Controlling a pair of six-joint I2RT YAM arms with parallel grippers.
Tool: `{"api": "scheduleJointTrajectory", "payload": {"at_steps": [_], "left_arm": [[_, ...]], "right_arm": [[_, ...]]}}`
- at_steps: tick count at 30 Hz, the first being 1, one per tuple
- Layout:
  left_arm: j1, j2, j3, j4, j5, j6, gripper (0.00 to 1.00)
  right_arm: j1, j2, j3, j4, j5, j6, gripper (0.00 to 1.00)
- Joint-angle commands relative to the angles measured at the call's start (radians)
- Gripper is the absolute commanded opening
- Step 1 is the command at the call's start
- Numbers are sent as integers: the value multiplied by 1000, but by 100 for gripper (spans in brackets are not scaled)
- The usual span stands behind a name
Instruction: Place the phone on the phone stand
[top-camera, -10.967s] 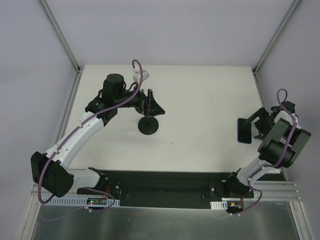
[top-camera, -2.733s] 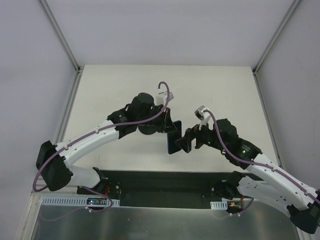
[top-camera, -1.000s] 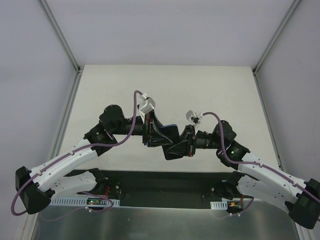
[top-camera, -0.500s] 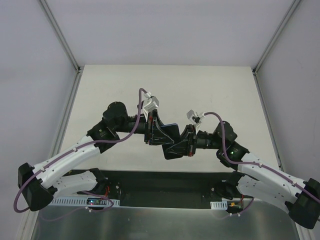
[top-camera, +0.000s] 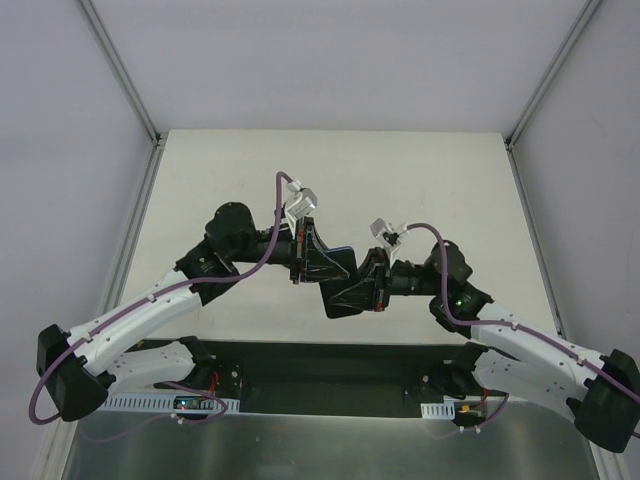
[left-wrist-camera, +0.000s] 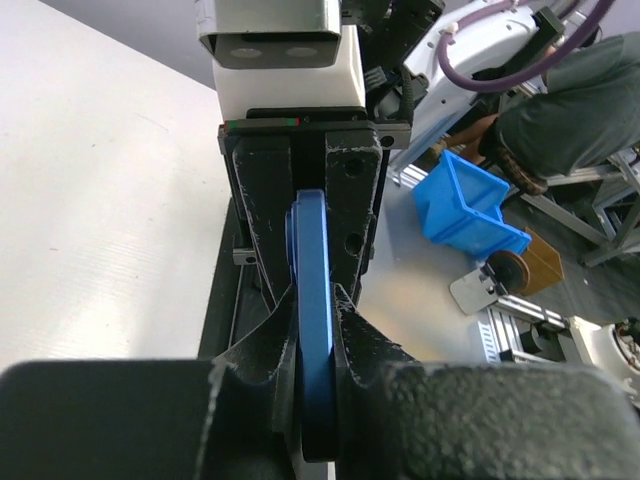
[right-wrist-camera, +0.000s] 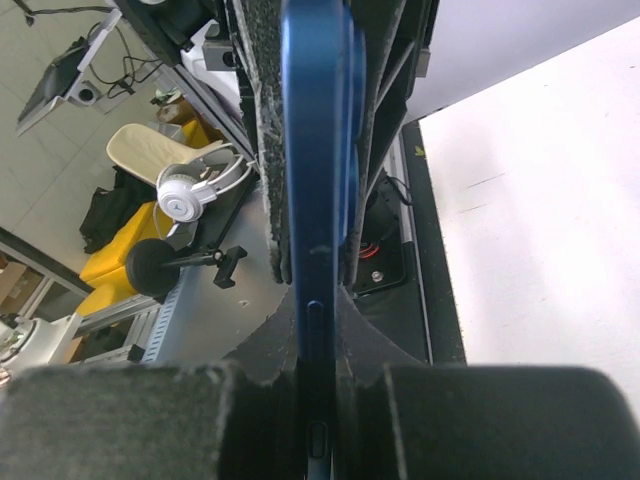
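Right gripper (right-wrist-camera: 318, 310) has carried phone (left-wrist-camera: 308, 250) in from far right | now it and left gripper (left-wrist-camera: 313, 300) both clamp phone edge-on, tips facing, mid-air | likely handover; one must release | phone stand hidden, presumably beneath grippers

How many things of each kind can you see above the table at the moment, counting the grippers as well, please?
phone: 1
grippers: 2, the left gripper and the right gripper, both shut on the phone
phone stand: 0 that I can make out in any view
Total: 3
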Motion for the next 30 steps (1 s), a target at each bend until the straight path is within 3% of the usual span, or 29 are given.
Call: {"api": "scheduleJointTrajectory", "payload": {"at_steps": [1, 5, 6, 7, 10, 14, 16, 19, 21, 24, 27, 28, 30], "left_arm": [[-9, -9, 70, 136, 53, -23, 0], [-9, -41, 103, 47, 24, 60, 0], [-9, -55, 113, -64, -44, 94, 0], [-9, -69, 151, -131, -95, 130, 0], [-9, -109, 268, -459, -328, 268, 0], [-8, -121, 402, -729, -604, 369, 0], [-8, -143, 442, -821, -769, 381, 0], [-8, -192, 433, -852, -942, 394, 0], [-8, -206, 432, -869, -996, 398, 0], [-8, -209, 446, -895, -1033, 406, 0], [-8, -197, 455, -912, -1025, 412, 0], [-8, -192, 454, -915, -1022, 412, 0], [-8, -186, 434, -923, -1013, 414, 0]], "right_arm": [[2, 35, 39, 75, 5, 28, 1], [2, 56, 44, 86, 20, 36, 1], [2, 58, 53, 35, 67, 30, 10], [2, 61, 61, -2, 84, 7, 50], [2, 102, 108, -105, 132, -16, 98], [4, 110, 177, -272, 345, -82, 96], [4, 113, 243, -392, 541, -123, 96], [4, 188, 358, -579, 738, -209, 96], [2, 286, 490, -697, 767, -293, 99], [1, 404, 608, -756, 773, -341, 87], [2, 476, 667, -724, 751, -392, 66], [2, 493, 680, -713, 743, -404, 55], [2, 548, 734, -713, 737, -429, 50]]}}
